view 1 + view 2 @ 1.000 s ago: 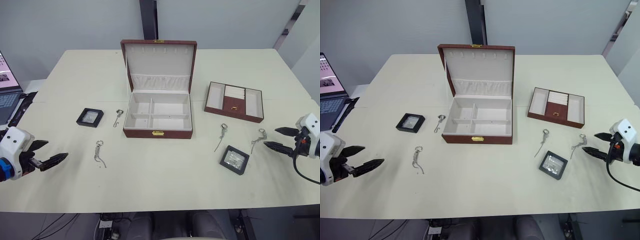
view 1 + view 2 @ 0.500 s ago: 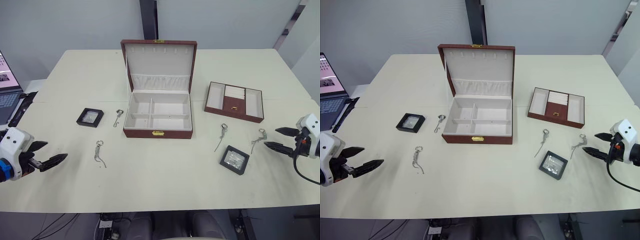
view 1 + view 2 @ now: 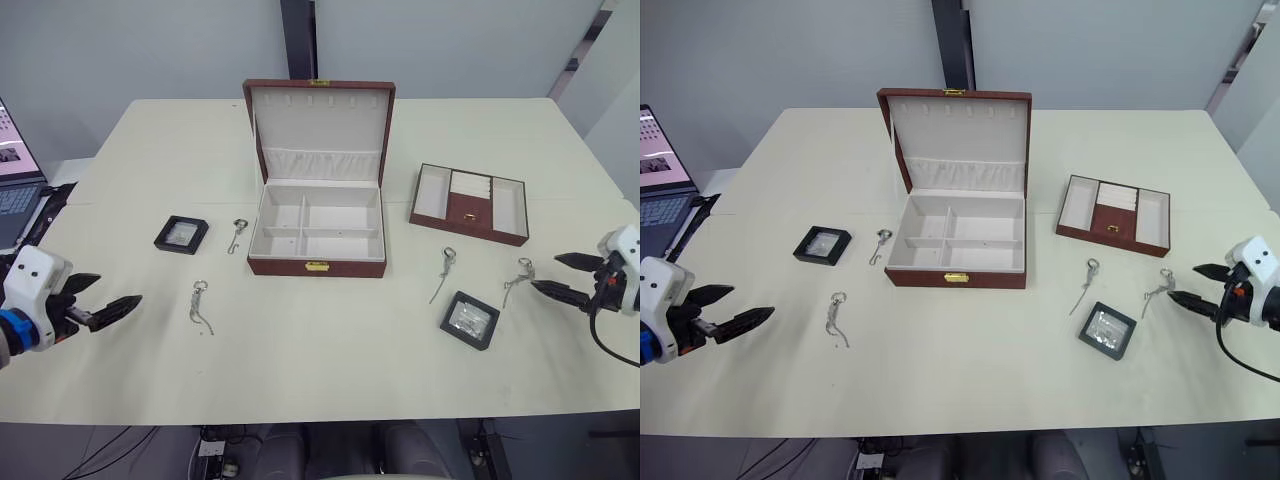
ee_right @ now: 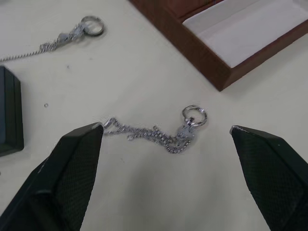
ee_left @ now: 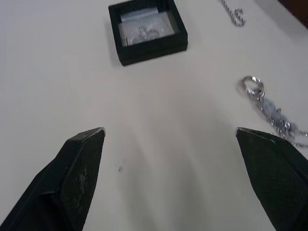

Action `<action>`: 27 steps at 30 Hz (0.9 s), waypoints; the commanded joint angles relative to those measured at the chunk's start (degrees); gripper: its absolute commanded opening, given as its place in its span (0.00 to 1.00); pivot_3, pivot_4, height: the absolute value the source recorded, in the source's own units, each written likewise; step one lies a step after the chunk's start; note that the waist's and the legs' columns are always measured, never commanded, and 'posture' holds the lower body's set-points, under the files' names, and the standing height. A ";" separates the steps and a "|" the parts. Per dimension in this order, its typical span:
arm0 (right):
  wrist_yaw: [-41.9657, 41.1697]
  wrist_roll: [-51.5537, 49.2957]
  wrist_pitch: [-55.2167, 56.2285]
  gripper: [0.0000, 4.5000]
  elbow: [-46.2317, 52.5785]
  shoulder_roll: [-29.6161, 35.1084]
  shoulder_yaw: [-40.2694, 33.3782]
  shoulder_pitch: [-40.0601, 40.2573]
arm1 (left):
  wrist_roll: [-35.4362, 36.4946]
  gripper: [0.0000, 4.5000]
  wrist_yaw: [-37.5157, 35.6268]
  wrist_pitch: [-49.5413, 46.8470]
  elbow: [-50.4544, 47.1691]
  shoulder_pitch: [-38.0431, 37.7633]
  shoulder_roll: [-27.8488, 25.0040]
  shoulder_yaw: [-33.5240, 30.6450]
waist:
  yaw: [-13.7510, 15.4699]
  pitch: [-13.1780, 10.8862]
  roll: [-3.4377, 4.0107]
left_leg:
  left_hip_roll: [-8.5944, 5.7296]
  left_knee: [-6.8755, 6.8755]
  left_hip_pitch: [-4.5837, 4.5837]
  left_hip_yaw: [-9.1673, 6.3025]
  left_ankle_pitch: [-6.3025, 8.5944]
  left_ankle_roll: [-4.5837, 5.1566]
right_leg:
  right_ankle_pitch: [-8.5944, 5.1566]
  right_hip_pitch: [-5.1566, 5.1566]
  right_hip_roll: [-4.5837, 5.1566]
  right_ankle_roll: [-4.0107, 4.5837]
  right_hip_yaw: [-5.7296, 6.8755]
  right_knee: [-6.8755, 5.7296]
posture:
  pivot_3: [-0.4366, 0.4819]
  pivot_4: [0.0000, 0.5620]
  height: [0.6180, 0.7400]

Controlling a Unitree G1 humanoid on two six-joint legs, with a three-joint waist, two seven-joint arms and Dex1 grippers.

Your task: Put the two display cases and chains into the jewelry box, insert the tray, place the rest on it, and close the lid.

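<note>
Both grippers gaping, nothing held

Left gripper [image 3: 103,309] at lower left, right gripper [image 3: 566,277] at right edge, spread wide over a cream table [image 3: 330,350]. Open jewelry box [image 3: 317,236] sits centre, tray [image 3: 468,203] right of it; grey wall [image 3: 140,45] across the top.

**Count of things on the table**

Two display cases: one [image 3: 181,234] left of the box, one [image 3: 469,319] to its right. Four chains: [image 3: 237,235], [image 3: 200,305], [image 3: 442,270], [image 3: 518,277]. One jewelry box [image 3: 317,266], lid [image 3: 320,125] up. One tray [image 3: 468,203]. One laptop [image 3: 12,180], off the table.
</note>
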State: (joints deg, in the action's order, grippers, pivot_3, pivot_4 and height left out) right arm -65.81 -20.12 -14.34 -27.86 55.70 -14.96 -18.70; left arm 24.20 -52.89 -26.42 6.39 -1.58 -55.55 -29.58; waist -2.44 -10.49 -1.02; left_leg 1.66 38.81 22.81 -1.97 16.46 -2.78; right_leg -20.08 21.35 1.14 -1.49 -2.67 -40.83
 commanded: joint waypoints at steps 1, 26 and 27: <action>3.47 -4.83 -4.34 0.99 7.46 -2.76 -2.95 -3.20 | 3.09 1.00 2.48 -3.09 -4.53 3.73 1.62 -0.74 | -0.30 0.00 0.00 | 0.01 0.00 0.00 -0.01 0.00 0.00 | 0.00 0.00 -0.01 0.00 0.01 -0.01 | 0.48 0.27 1.00; 21.86 10.91 -7.48 0.00 15.48 -27.96 21.46 -16.51 | -9.50 0.00 11.61 3.11 5.84 27.95 19.84 24.61 | -0.42 0.02 0.00 | -0.05 0.11 0.12 -0.17 -0.11 -0.19 | 0.01 0.08 -0.02 0.00 0.15 -0.09 | 0.48 0.27 1.00; 22.16 11.18 -7.55 0.00 15.32 -28.57 21.77 -16.73 | -9.57 0.00 11.46 3.01 5.65 28.04 20.20 25.07 | -0.44 0.02 0.00 | -0.06 0.12 0.12 -0.17 -0.12 -0.21 | 0.01 0.08 -0.01 0.00 0.15 -0.09 | 0.48 0.27 1.00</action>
State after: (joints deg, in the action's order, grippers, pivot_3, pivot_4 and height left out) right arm -44.36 -9.42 -22.67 -13.35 27.24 7.45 -33.41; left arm 14.97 -41.04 -24.41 12.68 25.31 -35.32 -4.40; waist -2.88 -10.47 -1.02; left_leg 1.60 38.93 22.93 -2.13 16.34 -2.99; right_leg -20.07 21.43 1.12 -1.50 -2.53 -40.92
